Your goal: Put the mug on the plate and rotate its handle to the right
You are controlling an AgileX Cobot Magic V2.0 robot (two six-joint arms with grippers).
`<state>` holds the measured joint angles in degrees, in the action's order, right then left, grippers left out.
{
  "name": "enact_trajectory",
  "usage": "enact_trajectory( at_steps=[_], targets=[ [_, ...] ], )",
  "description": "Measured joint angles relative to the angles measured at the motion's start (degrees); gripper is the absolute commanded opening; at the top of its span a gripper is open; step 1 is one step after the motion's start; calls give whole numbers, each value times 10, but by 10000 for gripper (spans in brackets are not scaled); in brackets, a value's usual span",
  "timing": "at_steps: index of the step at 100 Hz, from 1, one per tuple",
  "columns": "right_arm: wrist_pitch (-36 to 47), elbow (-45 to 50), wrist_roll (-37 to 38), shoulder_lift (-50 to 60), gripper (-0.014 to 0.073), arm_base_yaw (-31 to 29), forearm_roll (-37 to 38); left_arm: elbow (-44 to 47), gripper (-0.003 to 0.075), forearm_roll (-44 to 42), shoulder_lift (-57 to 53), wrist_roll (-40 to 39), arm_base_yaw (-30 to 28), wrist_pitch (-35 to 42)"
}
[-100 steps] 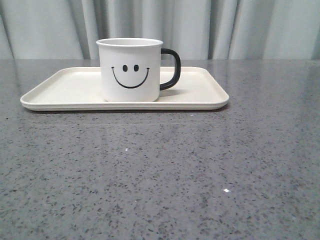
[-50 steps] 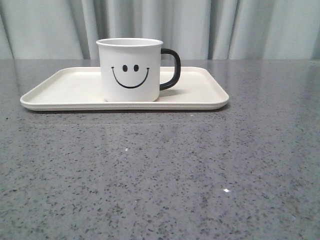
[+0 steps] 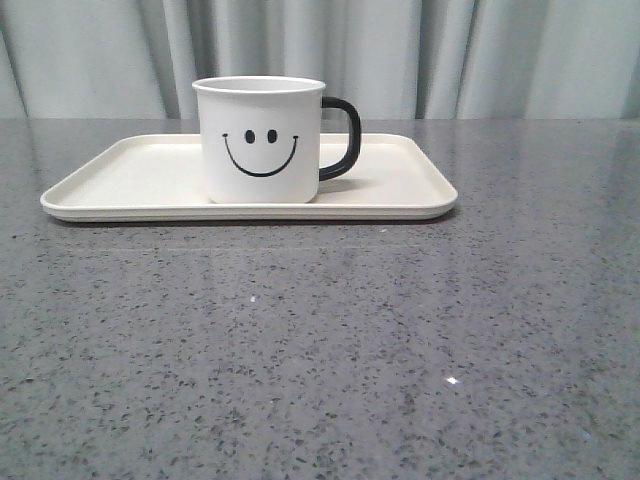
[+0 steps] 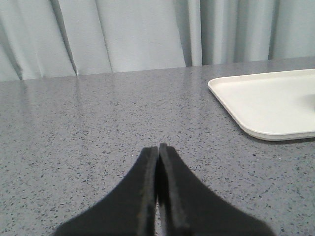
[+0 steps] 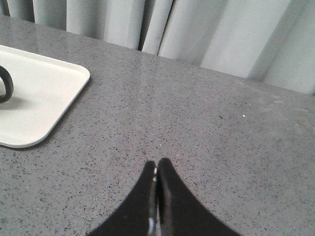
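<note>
- The mug is white with a black smiley face turned toward the robot, standing upright on the plate, a little right of its middle.
- Its black handle sticks out to the right.
- The plate's long front rim runs across the grey speckled table, with bare tabletop ahead of it.
- Left gripper: fingers pressed together, empty, just beside the plate's left end.
- Right gripper: likewise closed, near the right end.

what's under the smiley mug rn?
The white smiley-face mug stands upright on the cream rectangular tray, black loop handle pointing right. The tray patch beneath its base is covered; grey speckled table lies under the tray.
</note>
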<state>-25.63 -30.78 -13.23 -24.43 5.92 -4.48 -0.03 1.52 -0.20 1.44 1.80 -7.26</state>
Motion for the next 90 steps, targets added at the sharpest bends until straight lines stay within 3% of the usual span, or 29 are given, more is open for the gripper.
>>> enact_trajectory(
  at_steps=[41,66,90],
  targets=[
    [132,198,43,147,-65,3,10,0,-20,0,0,0,0,0],
    [143,276,68,242,-65,3,10,0,-20,0,0,0,0,0],
    [151,318,79,250,-65,3,10,0,-20,0,0,0,0,1]
  ],
)
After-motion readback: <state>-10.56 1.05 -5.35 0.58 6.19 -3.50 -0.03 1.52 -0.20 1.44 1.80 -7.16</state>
